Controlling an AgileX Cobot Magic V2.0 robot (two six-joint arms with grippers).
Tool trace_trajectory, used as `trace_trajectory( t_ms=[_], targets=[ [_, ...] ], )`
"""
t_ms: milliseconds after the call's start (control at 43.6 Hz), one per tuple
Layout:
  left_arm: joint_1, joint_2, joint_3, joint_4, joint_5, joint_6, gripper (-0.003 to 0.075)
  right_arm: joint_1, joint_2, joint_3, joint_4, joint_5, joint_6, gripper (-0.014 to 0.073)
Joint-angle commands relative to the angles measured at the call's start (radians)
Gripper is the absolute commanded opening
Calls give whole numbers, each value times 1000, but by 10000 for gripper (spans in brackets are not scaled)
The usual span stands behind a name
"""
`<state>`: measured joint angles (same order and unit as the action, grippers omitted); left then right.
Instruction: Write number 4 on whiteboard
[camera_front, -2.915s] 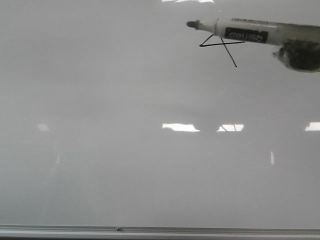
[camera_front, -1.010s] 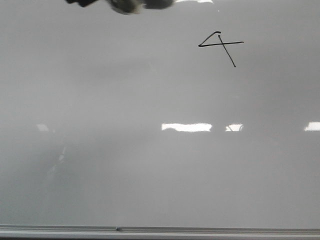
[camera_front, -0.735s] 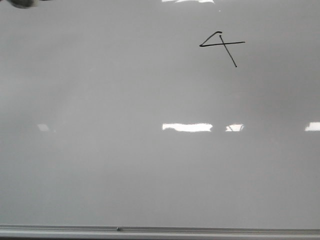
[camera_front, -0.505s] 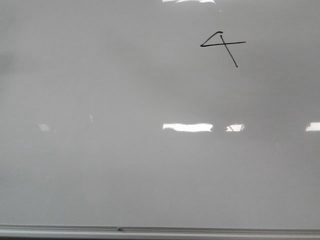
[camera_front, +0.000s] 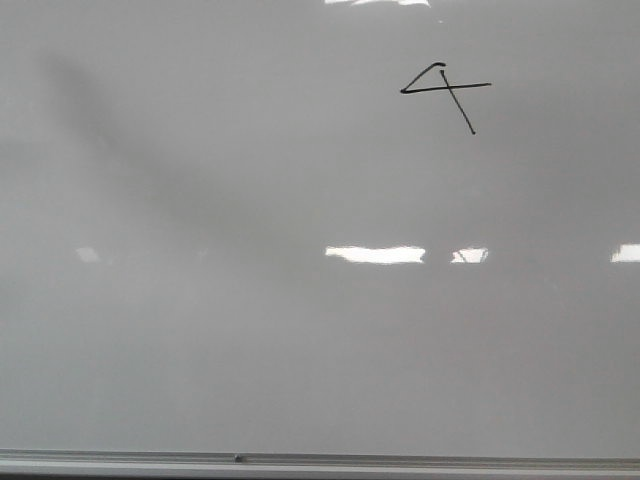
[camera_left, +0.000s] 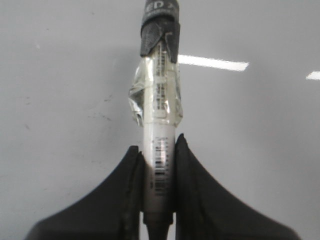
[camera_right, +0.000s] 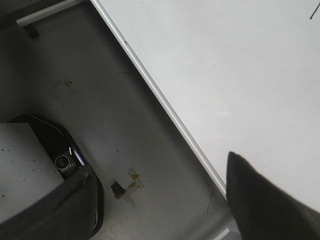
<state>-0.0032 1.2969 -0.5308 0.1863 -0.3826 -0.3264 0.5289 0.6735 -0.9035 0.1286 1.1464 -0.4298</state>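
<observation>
Marker and arm gone from the front view, leaving only a diagonal shadow at upper left.
Left gripper (camera_left: 159, 197) is clamping the marker (camera_left: 159, 115); right gripper (camera_right: 160, 200) is hanging spread, empty; the number 4 (camera_front: 445, 92) is sitting finished, upper right of the whiteboard (camera_front: 300, 350), so writing appears complete.

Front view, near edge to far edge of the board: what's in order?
Grey metal frame strip along the near edge → bright white rectangular light reflections mid-board → small hand-drawn black number 4 on the glossy pale whiteboard.
</observation>
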Motion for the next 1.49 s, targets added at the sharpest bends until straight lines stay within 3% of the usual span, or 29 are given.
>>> trace_trajectory(
  t_ms=[0, 184, 390, 505, 689, 849, 1102, 1240, 1469],
  targets=[
    [3, 56, -25, -11, -215, -3, 10, -5, 2, -31, -5, -59, 3, 557],
    [3, 164, -25, -13, -370, -3, 13, -5, 2, -31, -5, -59, 3, 557],
    [3, 243, -29, -13, -410, -3, 41, -5, 2, -31, -5, -59, 3, 557],
    [3, 262, -39, 4, -392, -3, 149, -5, 2, -31, -5, -59, 3, 557],
    [3, 242, -41, 38, -341, -3, 415, -5, 2, -31, -5, -59, 6, 557],
    [3, 158, -69, 61, -138, -3, 451, -5, 2, -31, -9, -63, 76, 557],
    [-54, -90, -188, 129, 377, -3, 451, -5, 2, -31, -129, -83, 342, 557],
    [-170, -247, -249, 126, 612, 71, 451, -5, 1, -31, -185, -83, 448, 557],
    [-420, -408, -339, 23, 1115, 198, 451, -5, -30, -30, -187, -93, 480, 557]
  ],
)
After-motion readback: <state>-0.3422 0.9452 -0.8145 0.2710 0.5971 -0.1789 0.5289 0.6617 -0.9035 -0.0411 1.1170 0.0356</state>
